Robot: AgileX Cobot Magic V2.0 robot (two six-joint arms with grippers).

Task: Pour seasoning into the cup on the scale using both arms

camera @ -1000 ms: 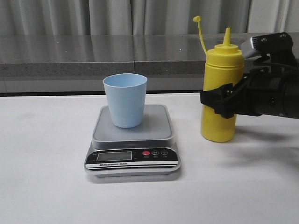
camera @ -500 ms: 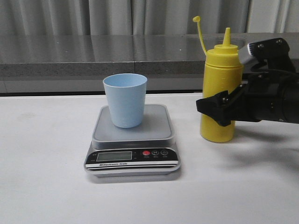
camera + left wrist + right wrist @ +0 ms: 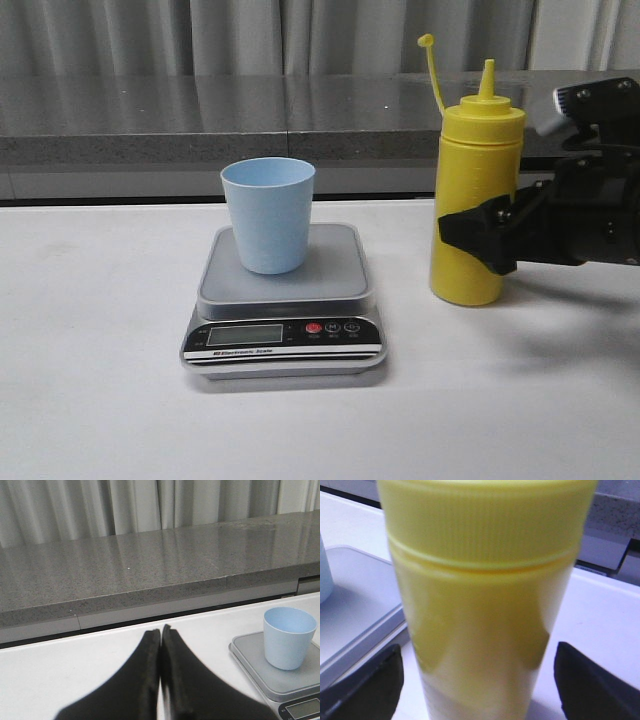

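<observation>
The yellow seasoning bottle point(image 3: 470, 170) stands upright on the white table, right of the scale, its cap strap sticking up. My right gripper point(image 3: 480, 240) is open, with one finger on each side of the bottle's lower body point(image 3: 480, 605). Gaps show between the fingers point(image 3: 365, 687) and the bottle. The pale blue cup point(image 3: 267, 215) stands upright on the silver scale point(image 3: 335, 265). My left gripper point(image 3: 161, 630) is shut and empty. It hangs over the table left of the scale point(image 3: 255, 667) and cup point(image 3: 289, 637), and is out of the front view.
A grey stone ledge point(image 3: 200, 120) with curtains behind it runs along the back of the white table point(image 3: 100, 380). The scale's black panel with its display and buttons point(image 3: 285, 335) faces the front.
My right gripper has dropped a little and shifted first left, then back right along the bottle. The bottle, cup and scale have stayed put.
</observation>
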